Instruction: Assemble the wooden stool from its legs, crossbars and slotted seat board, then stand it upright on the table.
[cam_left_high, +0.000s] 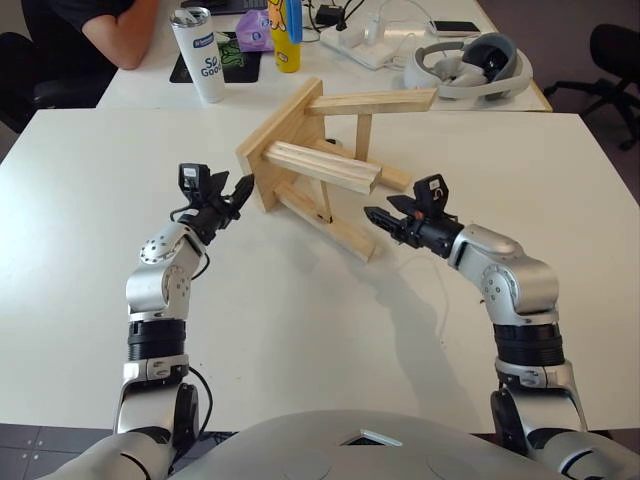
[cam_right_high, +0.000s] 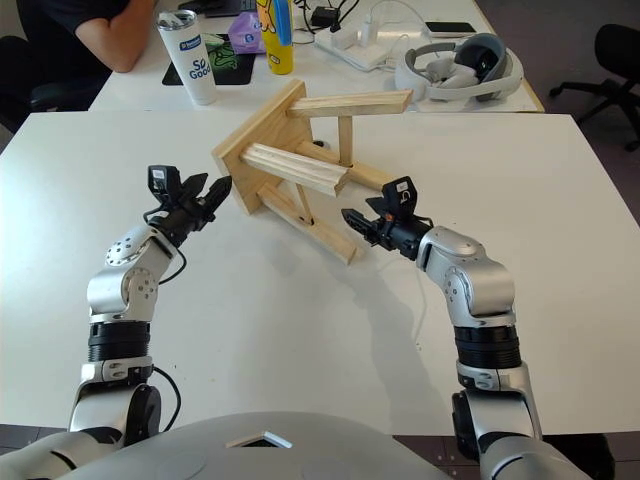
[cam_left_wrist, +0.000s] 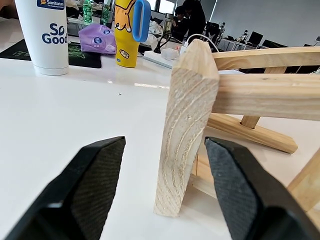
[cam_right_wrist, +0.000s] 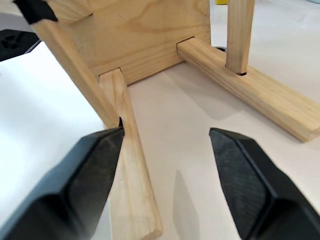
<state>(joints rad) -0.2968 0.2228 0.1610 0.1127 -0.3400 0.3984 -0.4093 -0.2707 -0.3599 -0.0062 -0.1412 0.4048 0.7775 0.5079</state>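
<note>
**White surface, wooden stool on its side, open fingers at either end**

Ahead of us lies a white surface (cam_left_high: 300, 330) with the assembled wooden stool (cam_left_high: 320, 170) lying on its side near the middle. Its seat board (cam_left_high: 272, 145) stands on edge, facing our left. The legs (cam_left_high: 375, 100) point away to our right, two resting on the surface and two raised above them. A crossbar (cam_left_high: 363, 135) runs upright between an upper and a lower leg.

Our left fingers (cam_left_wrist: 92, 175) are spread apart just beside the near corner of the seat board. From the left wrist, the board's edge sits in the gap between them, and we cannot tell whether they touch it.

Our right fingers (cam_right_wrist: 250, 180) are also spread apart and hold nothing. They hover near the end of the closest lower leg (cam_right_wrist: 130, 165), with one fingertip just beside it.

On a second surface (cam_left_high: 140, 90) behind stand a white tumbler (cam_left_high: 198, 55), a yellow bottle (cam_left_high: 287, 35) and a headset (cam_left_high: 470, 65).
</note>
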